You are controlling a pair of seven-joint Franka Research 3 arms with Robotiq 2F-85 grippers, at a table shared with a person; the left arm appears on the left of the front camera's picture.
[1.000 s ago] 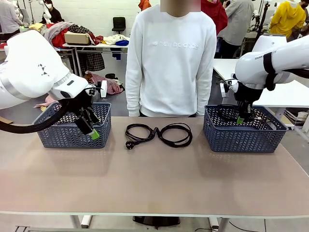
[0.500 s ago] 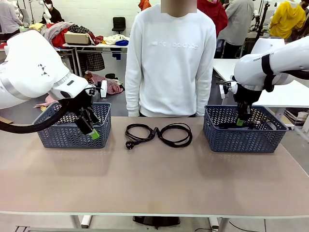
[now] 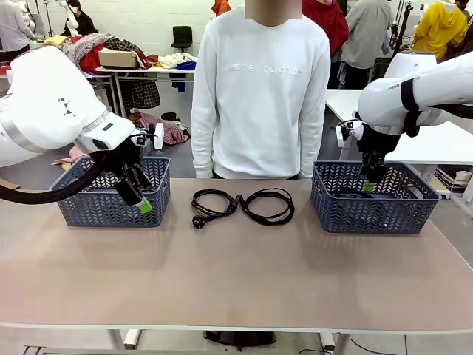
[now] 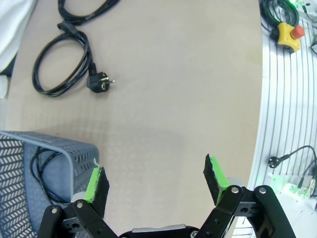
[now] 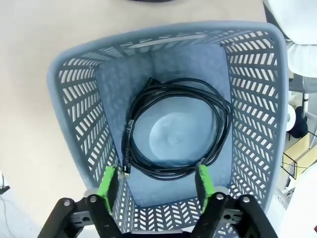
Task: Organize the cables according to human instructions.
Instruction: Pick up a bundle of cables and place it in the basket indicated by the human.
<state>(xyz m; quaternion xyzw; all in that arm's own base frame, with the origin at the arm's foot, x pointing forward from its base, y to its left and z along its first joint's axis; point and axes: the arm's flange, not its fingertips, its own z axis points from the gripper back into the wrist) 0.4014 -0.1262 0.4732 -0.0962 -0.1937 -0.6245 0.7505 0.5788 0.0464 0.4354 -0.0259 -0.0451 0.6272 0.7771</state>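
Table (image 3: 236, 274): we see a blue basket at each far end and two black cables between them, near the person (image 3: 260, 89).
Right basket (image 5: 74, 124): we see one coiled cable (image 5: 176, 134), a thin black round loop lying flat on the floor.
Left basket (image 4: 54, 148): we make out a thin cord (image 4: 33, 166) inside.
On the table: plug cable (image 3: 211, 201) and second cable (image 3: 270, 205), loops side by side.
Right gripper (image 5: 156, 173): spread, empty, above the coiled cable.
Left gripper (image 4: 154, 171): wide apart, empty, beside the left basket.

left arm (image 3: 52, 103): glossy white shell; thick black hose (image 3: 44, 194)
right arm (image 3: 425, 85): white, black band, small dark lettering
left gripper (image 4: 156, 173), right gripper (image 5: 156, 176): black linkages, green pads, silver screws
person (image 3: 260, 111): white sweatshirt, pale chest lettering
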